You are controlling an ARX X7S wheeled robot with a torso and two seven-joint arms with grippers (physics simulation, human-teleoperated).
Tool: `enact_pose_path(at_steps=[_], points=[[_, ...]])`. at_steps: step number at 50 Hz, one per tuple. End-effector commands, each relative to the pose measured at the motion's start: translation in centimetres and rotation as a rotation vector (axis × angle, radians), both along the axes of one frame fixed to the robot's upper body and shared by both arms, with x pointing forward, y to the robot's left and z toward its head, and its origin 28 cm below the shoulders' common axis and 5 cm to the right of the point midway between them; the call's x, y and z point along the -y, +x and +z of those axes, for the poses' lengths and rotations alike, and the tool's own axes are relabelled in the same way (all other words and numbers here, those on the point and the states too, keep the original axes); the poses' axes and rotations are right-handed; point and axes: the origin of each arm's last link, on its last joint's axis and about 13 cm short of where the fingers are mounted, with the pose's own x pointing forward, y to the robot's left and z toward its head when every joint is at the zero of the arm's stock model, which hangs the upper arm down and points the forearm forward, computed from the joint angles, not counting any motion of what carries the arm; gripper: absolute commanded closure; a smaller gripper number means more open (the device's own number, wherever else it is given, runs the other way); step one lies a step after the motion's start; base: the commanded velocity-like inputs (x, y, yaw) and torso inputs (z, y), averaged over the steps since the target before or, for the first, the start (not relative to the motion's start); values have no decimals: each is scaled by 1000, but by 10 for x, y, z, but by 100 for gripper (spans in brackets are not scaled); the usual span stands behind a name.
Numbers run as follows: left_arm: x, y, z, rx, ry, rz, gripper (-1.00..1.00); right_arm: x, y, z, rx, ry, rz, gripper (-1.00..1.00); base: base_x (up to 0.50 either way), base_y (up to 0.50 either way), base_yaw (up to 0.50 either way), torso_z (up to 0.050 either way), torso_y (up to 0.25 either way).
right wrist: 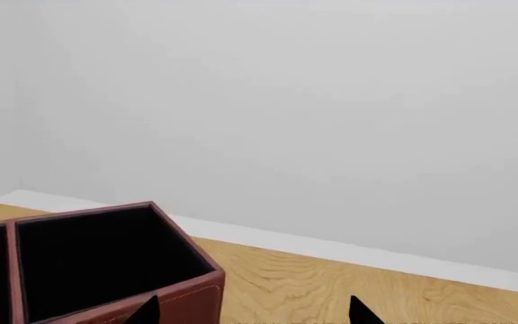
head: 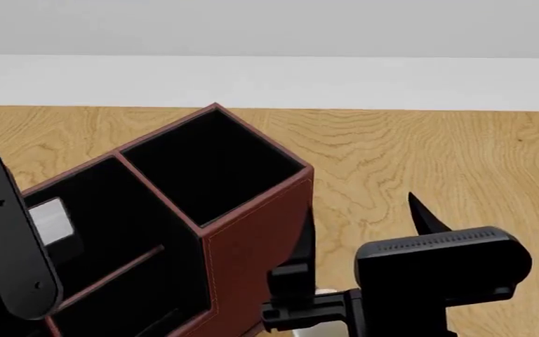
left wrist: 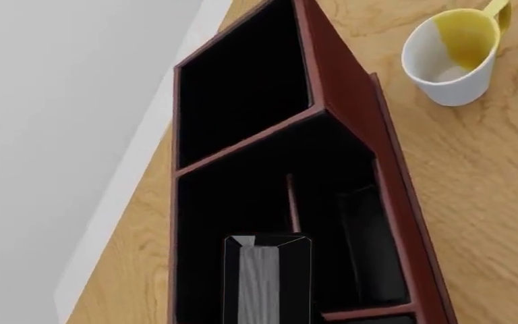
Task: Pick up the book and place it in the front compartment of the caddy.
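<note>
The caddy (left wrist: 349, 88) is a long dark red box with black compartments, also in the head view (head: 250, 246). The book (left wrist: 261, 283), black with a pale grey page edge, is held upright above the caddy. It sits right at my left gripper (left wrist: 266, 316), which is shut on it; the fingers blend into the black covers. My right gripper (right wrist: 251, 314) is open beside the caddy's end corner (right wrist: 187, 297), nothing between its fingertips (right wrist: 360, 312).
A white mug (left wrist: 452, 57) with a yellow inside stands on the wooden table (left wrist: 502, 202) beside the caddy's long wall. The table's far edge (head: 391, 107) meets a pale wall. My left arm's black bracket (head: 8, 246) hangs over the caddy's near end.
</note>
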Motion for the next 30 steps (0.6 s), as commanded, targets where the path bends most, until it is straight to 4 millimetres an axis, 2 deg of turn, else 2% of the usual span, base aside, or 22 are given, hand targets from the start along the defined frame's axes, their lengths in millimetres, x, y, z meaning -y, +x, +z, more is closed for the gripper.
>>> enact_pose_path(at_steps=[1, 21, 30], points=[[7, 19, 16, 94, 20, 8, 100, 2, -1, -3, -6, 3, -7, -100, 0, 0, 0, 0, 0], [18, 45, 25, 111, 17, -29, 100, 4, 0, -5, -11, 5, -16, -100, 0, 0, 0, 1, 2], [24, 58, 22, 107, 21, -54, 100, 5, -1, -4, -10, 5, -24, -100, 0, 0, 0, 0, 1]])
